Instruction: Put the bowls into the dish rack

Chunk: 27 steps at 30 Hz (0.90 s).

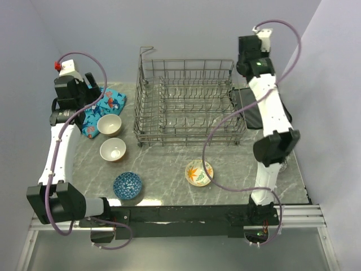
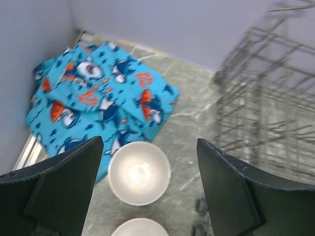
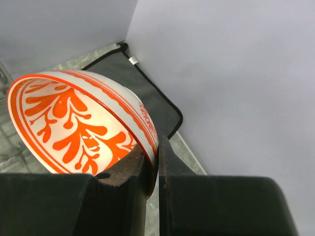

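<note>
Clearly we were mid-carry with what we judged to be the first bowl. Our right gripper (image 3: 151, 158) was clamped on the rim of the orange-red bowl (image 3: 74, 118), holding it tilted on edge. It was high beside the right end of the rack (image 1: 189, 137), over the mat (image 3: 142, 93) that lay against that end. No bowl showed inside the rack.

Our left gripper (image 2: 150, 146) hung empty, jaws wide apart, to the left of the rack. It was directly above a cream bowl (image 2: 139, 172) beside the cloth (image 2: 93, 98). In front of the rack sat a second cream bowl (image 1: 113, 149), the blue bowl (image 1: 127, 184) and the leaf bowl (image 1: 199, 172).

Next, we judged, the right gripper had to swing left over the rack and lower its bowl on edge between the tines before letting go. The left gripper could drop onto the cream bowl's rim.
</note>
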Each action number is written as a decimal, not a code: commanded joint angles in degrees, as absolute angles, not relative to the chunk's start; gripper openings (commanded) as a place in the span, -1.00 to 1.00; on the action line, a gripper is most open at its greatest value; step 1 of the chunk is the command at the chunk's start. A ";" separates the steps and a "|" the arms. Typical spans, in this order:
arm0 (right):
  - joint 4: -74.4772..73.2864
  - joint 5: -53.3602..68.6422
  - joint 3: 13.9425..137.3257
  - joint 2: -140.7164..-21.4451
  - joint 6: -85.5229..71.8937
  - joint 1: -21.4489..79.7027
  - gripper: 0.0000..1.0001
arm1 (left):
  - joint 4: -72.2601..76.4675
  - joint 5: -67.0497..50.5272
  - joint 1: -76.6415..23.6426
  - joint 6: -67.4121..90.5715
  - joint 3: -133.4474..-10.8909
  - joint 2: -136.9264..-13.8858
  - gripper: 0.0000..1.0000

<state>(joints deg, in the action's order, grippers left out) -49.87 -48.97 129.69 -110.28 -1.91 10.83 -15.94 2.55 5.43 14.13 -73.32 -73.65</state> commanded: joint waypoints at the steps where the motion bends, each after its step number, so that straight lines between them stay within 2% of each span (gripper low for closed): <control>1: -50.53 -57.83 138.51 -117.68 -3.51 15.29 -1.00 | -17.40 2.11 7.12 14.77 -75.06 -74.79 0.67; 11: -42.55 -68.99 134.47 -123.48 2.45 20.39 -1.00 | -16.52 4.39 6.94 14.68 -73.39 -77.17 0.67; 19: -47.46 -67.50 126.48 -122.69 0.09 21.62 -1.00 | -17.14 4.31 7.03 15.82 -73.39 -77.96 0.68; 27: -48.25 -68.64 125.60 -126.12 -3.51 22.67 -1.00 | -17.67 7.99 3.61 13.28 -72.86 -77.17 0.72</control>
<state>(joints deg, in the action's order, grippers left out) -48.93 -65.21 125.25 -126.17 -0.19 21.80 -18.46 5.23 6.11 14.70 -73.30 -78.17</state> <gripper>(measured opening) 0.142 0.853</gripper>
